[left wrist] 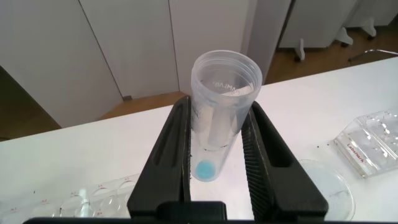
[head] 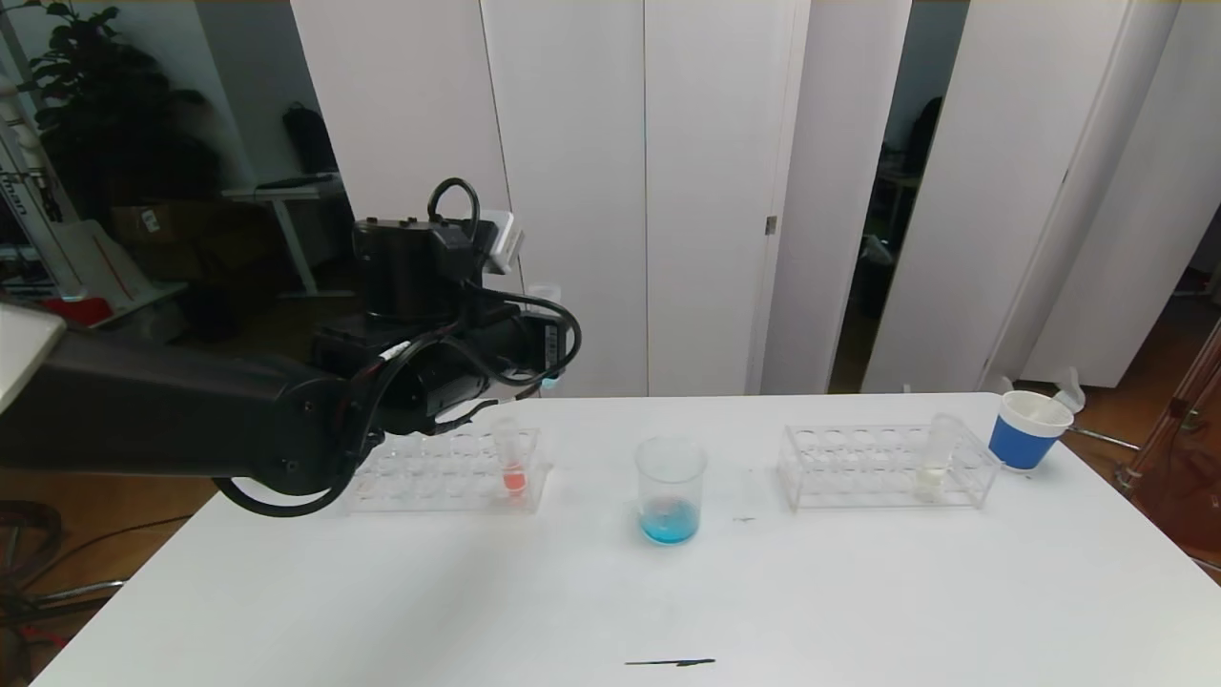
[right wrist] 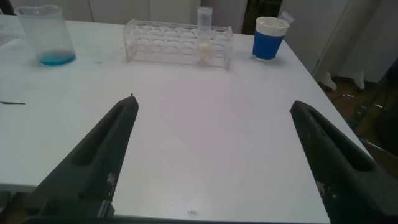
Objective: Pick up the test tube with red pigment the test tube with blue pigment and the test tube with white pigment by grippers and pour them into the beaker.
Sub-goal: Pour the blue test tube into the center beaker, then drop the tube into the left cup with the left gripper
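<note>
From the head view, the white table [head: 610,592] carried two clear racks, one beaker [head: 671,489] and one blue-and-white paper cup [head: 1025,430]. The left rack [head: 444,470] held a single tube with red pigment [head: 512,458]; the right rack [head: 882,467] held the test tube with white pigment [head: 933,456] near its cup-side end. The beaker stood between the racks with a shallow blue pool at its bottom. The left gripper [head: 534,329] hung raised above the left rack's far side, before tall white panels and a dim office. In the left wrist view, that gripper's fingers [left wrist: 176,149] were clamped on one tube – the test tube with blue pigment [left wrist: 221,109], mouth towards the camera, only a blue spot left at its base. In the right wrist view, the right gripper [right wrist: 214,155] hovered low over the table's near side, fingers wide apart, holding nothing – beaker, right rack and cup lay well beyond it.
</note>
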### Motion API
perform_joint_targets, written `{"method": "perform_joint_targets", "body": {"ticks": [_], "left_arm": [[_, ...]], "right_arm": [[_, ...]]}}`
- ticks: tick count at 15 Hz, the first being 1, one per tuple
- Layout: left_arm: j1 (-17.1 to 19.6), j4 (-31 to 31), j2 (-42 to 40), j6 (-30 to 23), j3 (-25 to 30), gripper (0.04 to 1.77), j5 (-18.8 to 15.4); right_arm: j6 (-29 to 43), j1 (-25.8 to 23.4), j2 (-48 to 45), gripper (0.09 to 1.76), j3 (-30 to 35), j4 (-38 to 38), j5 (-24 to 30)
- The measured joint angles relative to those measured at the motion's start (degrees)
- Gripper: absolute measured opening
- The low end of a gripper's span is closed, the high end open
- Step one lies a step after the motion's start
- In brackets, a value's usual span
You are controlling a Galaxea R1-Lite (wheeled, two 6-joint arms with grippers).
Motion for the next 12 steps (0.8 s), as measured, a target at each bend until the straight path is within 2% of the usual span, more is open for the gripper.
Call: {"method": "perform_joint_targets", "body": {"ticks": [4, 6, 8, 12], "left_arm": [[0.4, -0.6, -1.7, -1.0, 0.5, 0.58, 10.8], [2.8, -3.3, -1.5, -0.4, 1.1, 0.58, 15.4], [6.1, -8.9, -0.9, 0.5, 1.7, 0.58, 17.9], [15.7, -24.7, 1.1, 10.2, 4.4, 0.58, 19.6]], "right_arm": [[0.0, 0.0, 0.0, 1.75, 0.0, 0.0, 0.0], [0.0, 0.0, 0.0, 1.75, 0.0, 0.0, 0.0], [0.0, 0.0, 0.0, 1.75, 0.0, 0.0, 0.0], [0.0, 0.0, 0.0, 1.75, 0.0, 0.0, 0.0]]}}
